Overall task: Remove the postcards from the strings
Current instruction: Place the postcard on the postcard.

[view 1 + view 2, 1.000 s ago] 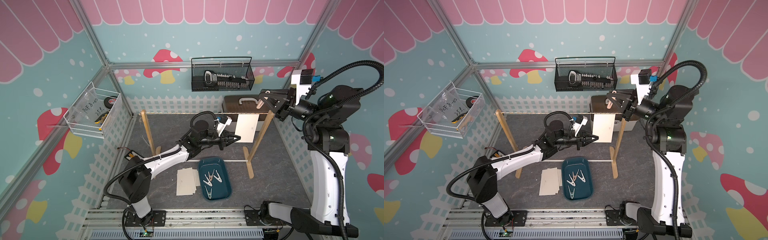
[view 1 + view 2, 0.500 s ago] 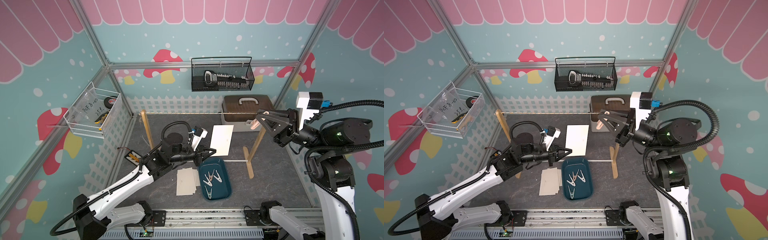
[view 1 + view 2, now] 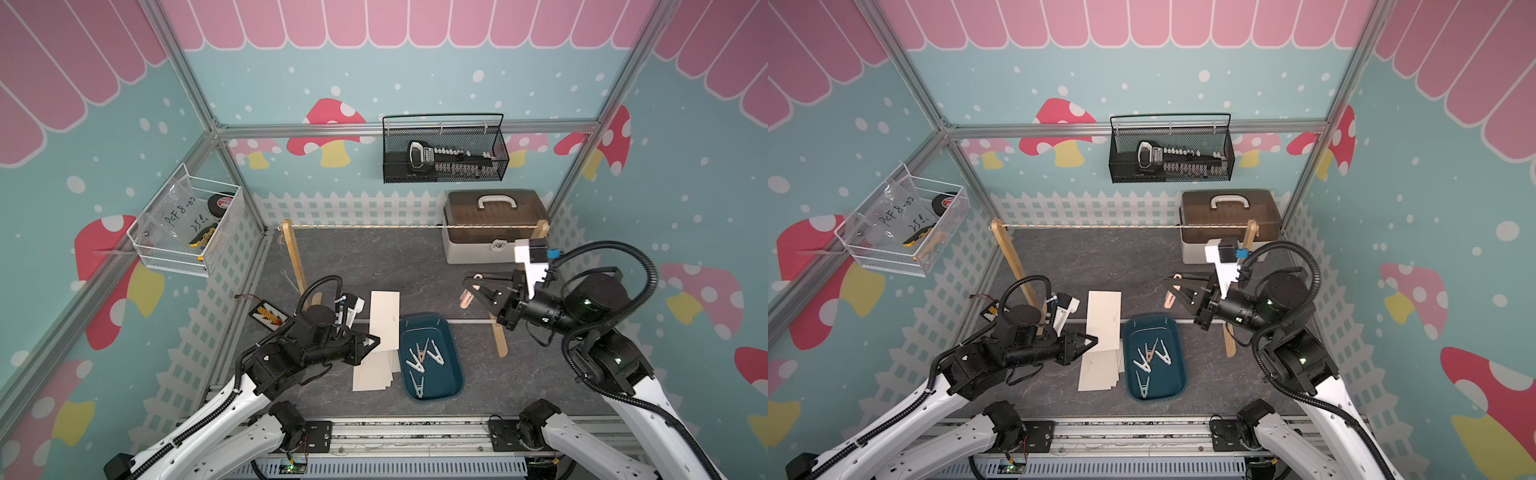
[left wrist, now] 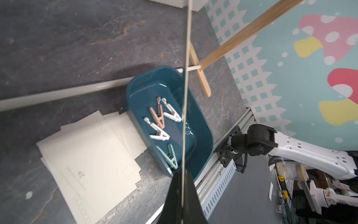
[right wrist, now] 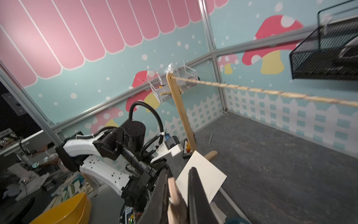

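A cream postcard [image 3: 385, 318] [image 3: 1104, 318] stands upright in my left gripper [image 3: 376, 341] [image 3: 1095, 341], which is shut on its lower edge beside the teal tray [image 3: 424, 318]. In the left wrist view the postcard [image 4: 186, 77] shows edge-on as a thin line between the shut jaws of the gripper [image 4: 182, 194]. Several other postcards [image 3: 371, 372] [image 4: 93, 155] lie stacked on the mat under it. My right gripper [image 3: 466, 283] [image 5: 179, 174] is shut on a peach clothespin [image 3: 466, 298] [image 5: 174, 194], right of the tray and above the mat. The string [image 3: 415, 227] [image 5: 271, 92] hangs bare.
Several clothespins [image 3: 422, 357] lie in the tray. Wooden posts [image 3: 296, 266] hold the string, and a white rod [image 4: 58, 93] joins their feet. A brown toolbox [image 3: 494, 216] stands at the back right. A small wrench [image 3: 289, 279] lies near the left post.
Both arms dropped from the string toward the front. The left carried the postcard down to the stack beside the tray; the right brought the clothespin down right of the tray.
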